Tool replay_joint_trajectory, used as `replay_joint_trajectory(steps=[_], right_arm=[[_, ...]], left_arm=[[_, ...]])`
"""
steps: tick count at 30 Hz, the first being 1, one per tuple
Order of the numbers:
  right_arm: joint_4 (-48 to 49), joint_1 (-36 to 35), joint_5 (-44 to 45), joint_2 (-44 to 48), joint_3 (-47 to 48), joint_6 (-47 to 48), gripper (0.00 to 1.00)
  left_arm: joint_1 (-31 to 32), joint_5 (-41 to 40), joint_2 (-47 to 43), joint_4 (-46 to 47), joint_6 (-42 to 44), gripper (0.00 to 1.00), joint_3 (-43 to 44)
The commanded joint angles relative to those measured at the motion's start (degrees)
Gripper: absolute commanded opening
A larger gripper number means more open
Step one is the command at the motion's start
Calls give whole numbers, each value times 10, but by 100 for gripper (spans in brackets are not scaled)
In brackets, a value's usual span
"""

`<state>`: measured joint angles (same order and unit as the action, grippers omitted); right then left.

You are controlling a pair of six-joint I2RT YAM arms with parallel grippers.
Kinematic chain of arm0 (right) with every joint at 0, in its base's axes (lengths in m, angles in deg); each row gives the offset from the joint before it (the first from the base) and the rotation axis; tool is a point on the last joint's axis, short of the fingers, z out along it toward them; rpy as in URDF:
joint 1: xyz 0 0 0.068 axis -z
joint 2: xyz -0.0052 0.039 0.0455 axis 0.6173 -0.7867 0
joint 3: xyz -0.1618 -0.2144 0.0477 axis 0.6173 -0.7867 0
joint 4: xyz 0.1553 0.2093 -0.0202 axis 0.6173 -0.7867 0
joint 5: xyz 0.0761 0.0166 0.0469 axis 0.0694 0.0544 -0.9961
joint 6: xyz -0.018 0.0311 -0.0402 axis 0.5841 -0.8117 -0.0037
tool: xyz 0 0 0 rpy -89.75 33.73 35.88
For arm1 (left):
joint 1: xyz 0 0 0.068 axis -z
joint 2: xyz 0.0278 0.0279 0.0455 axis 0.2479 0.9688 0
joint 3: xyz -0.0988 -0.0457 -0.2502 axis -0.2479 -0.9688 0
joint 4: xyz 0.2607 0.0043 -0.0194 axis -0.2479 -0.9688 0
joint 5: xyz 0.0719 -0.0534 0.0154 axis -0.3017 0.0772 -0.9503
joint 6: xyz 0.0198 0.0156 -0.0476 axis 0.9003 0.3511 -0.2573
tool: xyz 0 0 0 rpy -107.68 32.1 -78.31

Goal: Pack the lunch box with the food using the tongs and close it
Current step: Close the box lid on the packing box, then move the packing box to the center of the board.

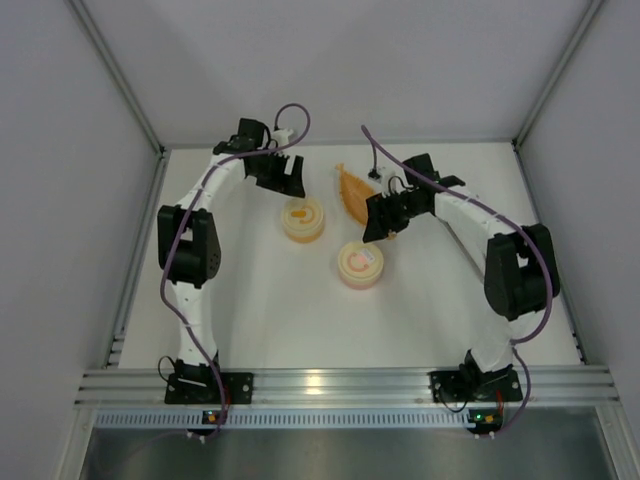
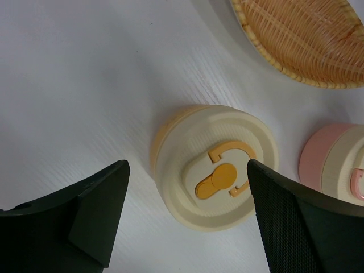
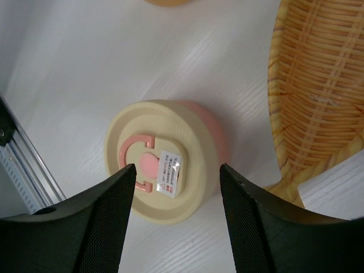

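The yellow lunch box [image 1: 302, 220] and the pink lunch box [image 1: 360, 265] sit near each other on the white worktop [image 1: 260, 300]. Both have their cream lids on. The left tool [image 2: 187, 168] hangs near the yellow one. It is wide open and holds nothing. The right tool [image 3: 177, 169] hangs near the pink one. It is open too and holds nothing. A woven boat dish [image 1: 352, 192] lies just beside the boxes.

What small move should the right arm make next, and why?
Probably move the right gripper on towards the pink box, to take hold of its lid. Its lid looks seated, the jaws stand open with nothing between them, and the dish shows no food in these views, so the lid still seems left to handle here.
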<state>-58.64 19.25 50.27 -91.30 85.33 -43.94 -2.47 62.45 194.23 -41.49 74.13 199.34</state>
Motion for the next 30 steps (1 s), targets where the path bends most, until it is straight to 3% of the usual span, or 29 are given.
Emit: replay_joint_trajectory(steps=[1,22,28,30], right_arm=[[18,7,-12,-22,37,23,60],[46,6,-39,-46,5,13,56],[52,6,-45,-56,8,3,55],[48,6,-48,-54,8,0,55]], left_arm=[[-5,30,18,17,12,89,27],[-27,225,105,67,-15,74,44],[-27,271,118,86,-8,62,11],[-27,287,120,79,1,54,2]])
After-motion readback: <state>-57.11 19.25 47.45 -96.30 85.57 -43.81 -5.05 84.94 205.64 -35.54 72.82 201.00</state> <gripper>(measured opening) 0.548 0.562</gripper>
